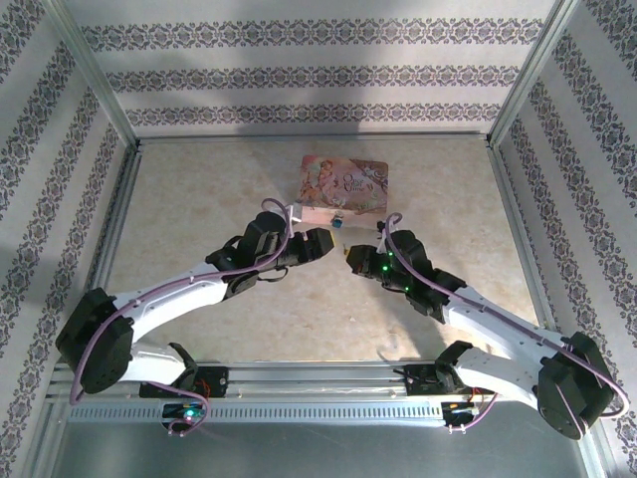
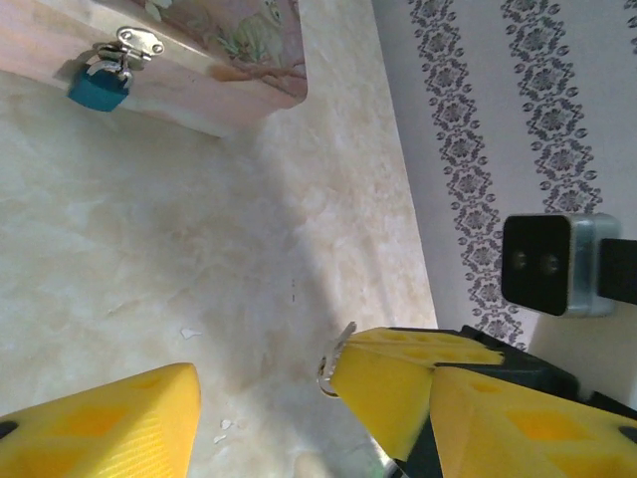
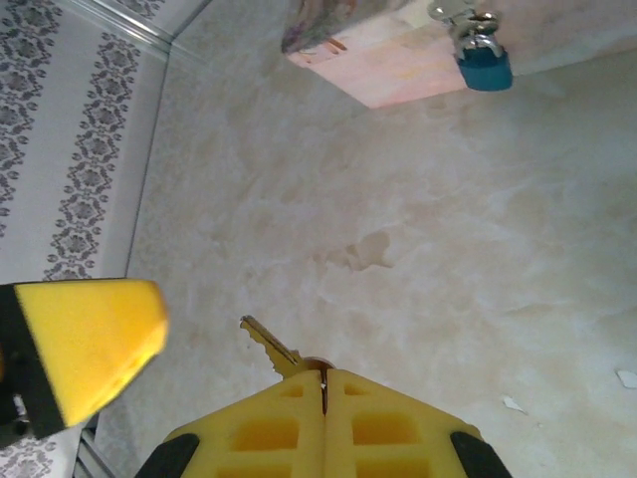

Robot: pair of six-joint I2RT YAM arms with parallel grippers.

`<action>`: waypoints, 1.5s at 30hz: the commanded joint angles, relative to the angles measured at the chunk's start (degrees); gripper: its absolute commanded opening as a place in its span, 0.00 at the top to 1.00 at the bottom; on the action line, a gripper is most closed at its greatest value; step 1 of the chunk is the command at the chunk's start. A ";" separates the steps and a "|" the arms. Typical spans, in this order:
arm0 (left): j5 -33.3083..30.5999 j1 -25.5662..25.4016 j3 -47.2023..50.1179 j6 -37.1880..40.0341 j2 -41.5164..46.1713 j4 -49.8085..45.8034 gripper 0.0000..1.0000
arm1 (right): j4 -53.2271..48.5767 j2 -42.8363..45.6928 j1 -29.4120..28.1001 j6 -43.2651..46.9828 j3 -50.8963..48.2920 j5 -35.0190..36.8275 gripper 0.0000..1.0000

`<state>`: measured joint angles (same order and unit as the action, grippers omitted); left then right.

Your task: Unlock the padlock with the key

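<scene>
Right pincer (image 3: 323, 393): pads pressed fully together on the head of the key (image 3: 262, 342). The toothed blade stuck out past the tips, pointing ahead and a little left.

Left pincer (image 1: 320, 242): stood partly open with nothing between its pads. One yellow pad (image 3: 85, 339) sat just left of the key, apart from it.

Padlock (image 3: 484, 62): ahead of the right pincer and off to its right, well apart from the key's tip. It hung by its shackle from the silver hasp (image 3: 460, 14) on the front wall of the pink tin (image 3: 383, 72), blue body lowest. We could not tell whether it touched the table (image 3: 418, 249). From the left pincer it lay ahead and to the left.

Handling, our judgement:
- The padlock looked small, rigid and light, with smooth faces likely to slip.
- Hanging free on the hasp, it would probably swing or twist away when the key pushed at it.
- We reckoned the best hold was across the two flat faces of the blue body, leaving the keyhole clear. The keyhole is most likely on the underside, though we could not see it.
- The key looked thin and stiff. Pinched by the head alone, it might pivot between the soft pads under a sideways load, so a straight approach seemed wise.
</scene>
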<state>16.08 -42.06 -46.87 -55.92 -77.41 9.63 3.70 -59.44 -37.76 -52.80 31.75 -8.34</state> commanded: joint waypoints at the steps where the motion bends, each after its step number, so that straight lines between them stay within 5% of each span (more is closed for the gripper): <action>1: 0.10 -1.16 -1.99 0.99 -1.31 3.28 0.39 | 1.91 -0.74 -1.03 -0.07 2.24 0.96 1.00; 18: 0.71 -1.88 -4.73 1.66 -5.75 5.05 0.52 | 1.92 -1.94 -2.41 0.39 3.67 0.87 1.00; 31: 1.68 -1.97 -5.92 2.31 -7.58 5.23 0.81 | 1.83 -1.64 -2.50 0.15 3.32 1.32 1.00; 45: 0.68 -0.65 -4.64 7.76 -3.60 2.21 1.00 | 0.74 1.38 -0.88 2.28 2.72 -0.88 1.00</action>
<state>15.94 -43.03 -51.55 -51.22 -84.03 12.29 4.12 -60.05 -39.44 -52.18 33.91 -8.08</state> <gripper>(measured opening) 0.050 0.051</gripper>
